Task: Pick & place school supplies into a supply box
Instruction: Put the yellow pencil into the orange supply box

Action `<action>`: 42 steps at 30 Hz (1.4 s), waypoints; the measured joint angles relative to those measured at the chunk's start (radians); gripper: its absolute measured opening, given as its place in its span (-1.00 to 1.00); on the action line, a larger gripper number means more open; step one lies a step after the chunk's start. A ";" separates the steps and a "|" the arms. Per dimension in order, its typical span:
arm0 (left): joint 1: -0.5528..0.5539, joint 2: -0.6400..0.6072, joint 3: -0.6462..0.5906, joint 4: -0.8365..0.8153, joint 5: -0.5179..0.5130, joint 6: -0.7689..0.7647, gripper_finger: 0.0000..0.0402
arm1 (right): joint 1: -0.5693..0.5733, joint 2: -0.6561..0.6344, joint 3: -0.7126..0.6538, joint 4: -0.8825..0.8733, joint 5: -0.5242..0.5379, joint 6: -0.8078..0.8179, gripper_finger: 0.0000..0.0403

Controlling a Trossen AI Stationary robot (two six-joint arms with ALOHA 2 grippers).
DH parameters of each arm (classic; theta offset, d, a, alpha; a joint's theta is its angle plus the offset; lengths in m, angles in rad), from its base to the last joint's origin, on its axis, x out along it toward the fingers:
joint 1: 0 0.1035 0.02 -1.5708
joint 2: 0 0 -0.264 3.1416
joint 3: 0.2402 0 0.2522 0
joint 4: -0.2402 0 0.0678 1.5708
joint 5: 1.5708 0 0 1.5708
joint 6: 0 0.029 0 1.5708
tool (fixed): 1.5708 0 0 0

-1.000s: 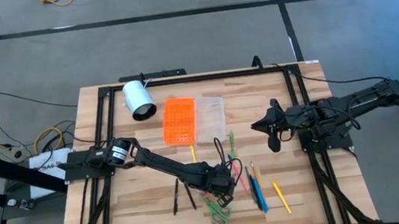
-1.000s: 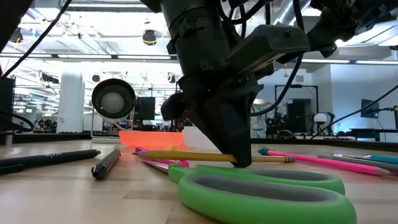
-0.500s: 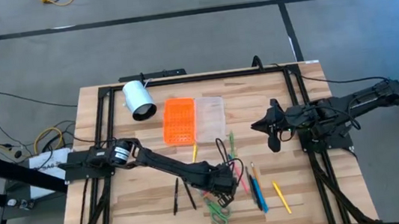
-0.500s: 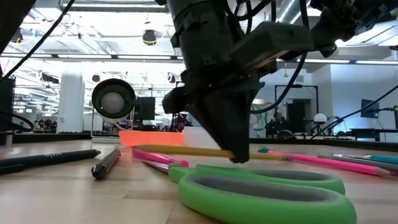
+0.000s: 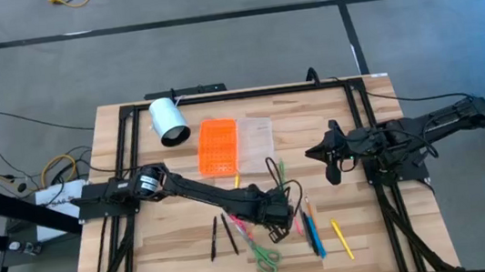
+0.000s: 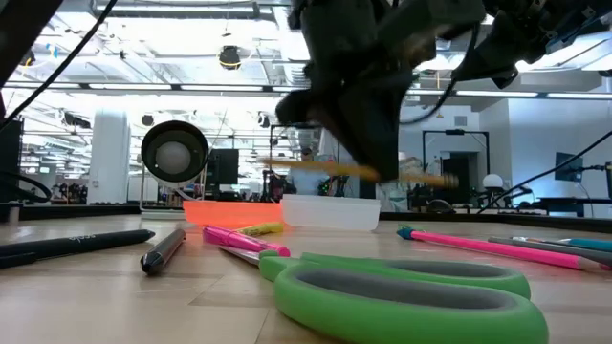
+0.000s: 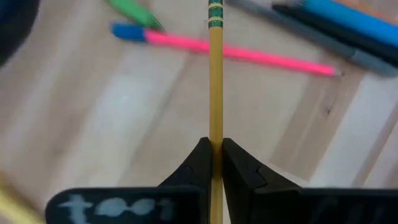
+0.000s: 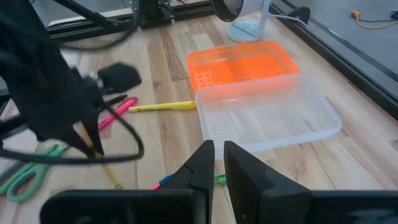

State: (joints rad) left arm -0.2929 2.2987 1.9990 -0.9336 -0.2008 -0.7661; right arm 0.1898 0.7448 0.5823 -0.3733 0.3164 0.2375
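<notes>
My left gripper (image 5: 280, 230) hangs over the scattered supplies near the table's middle, shut on a yellow pencil (image 6: 325, 166) that floats level above the wood. Below it lie green-handled scissors (image 6: 402, 296), pink pencils (image 6: 478, 244), blue pens (image 5: 314, 236), two black pens (image 5: 222, 236) and a yellow pencil (image 5: 341, 239). The supply box sits farther back: the clear tray (image 5: 257, 142) beside its orange lid (image 5: 218, 146), both flat on the table. My right gripper (image 5: 332, 173) waits shut at the table's right, above the wood. My left gripper pinches the yellow pencil near the middle of its shaft (image 7: 215, 127) between its two fingertips (image 7: 200, 163). The fingers come from above, pointing down, and lie across the pencil. The pencil is lifted clear and stays about level, its green-banded end (image 7: 214, 11) pointing away from the wrist.
A white lamp stands on its base at the far left, close to the orange lid. A yellow marker (image 8: 163, 106) rests just near of the tray. Black cables loop off the left wrist. Bare wood lies along the near left of the table.
My left gripper has risen from the table, staying shut on the yellow pencil, and drifted slightly toward the right. The pencil, which lay on the wood among the other supplies, is now lifted clear and level. The scissors and other pens stayed put.
</notes>
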 joint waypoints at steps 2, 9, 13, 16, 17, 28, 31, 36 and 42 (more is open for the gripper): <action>0.017 -0.001 0.043 -0.069 -0.052 0.024 -0.98 | 0.000 0.000 0.000 0.000 0.000 0.000 -0.85; 0.135 -0.004 0.137 -0.268 -0.234 0.017 -0.98 | 0.000 0.000 0.000 0.000 0.000 0.000 -0.85; 0.225 -0.004 0.138 -0.238 -0.237 0.024 -0.98 | 0.000 0.000 0.000 0.000 0.000 0.006 -0.85; 0.288 -0.004 0.138 -0.189 -0.228 0.056 -0.98 | 0.000 0.000 0.000 -0.001 0.000 0.009 -0.85; 0.307 -0.004 0.138 -0.173 -0.227 0.067 -0.98 | 0.000 0.000 0.000 -0.002 0.000 0.014 -0.85; 0.454 -0.004 0.139 -0.148 -0.228 0.058 -0.95 | 0.000 0.000 0.000 -0.041 -0.001 0.025 -0.85; 0.470 -0.004 0.138 -0.148 -0.200 0.039 -0.95 | 0.000 0.000 0.000 -0.042 -0.001 0.024 -0.85; 0.473 -0.004 0.106 -0.105 -0.170 0.033 -0.94 | 0.000 0.000 0.000 -0.042 -0.001 0.019 -0.85; 0.454 -0.003 0.025 -0.047 -0.161 0.037 -0.94 | 0.000 0.000 0.000 -0.042 -0.001 0.017 -0.85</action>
State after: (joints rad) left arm 0.1613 2.2961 2.0243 -0.9802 -0.3619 -0.7290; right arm 0.1895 0.7452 0.5822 -0.4155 0.3150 0.2547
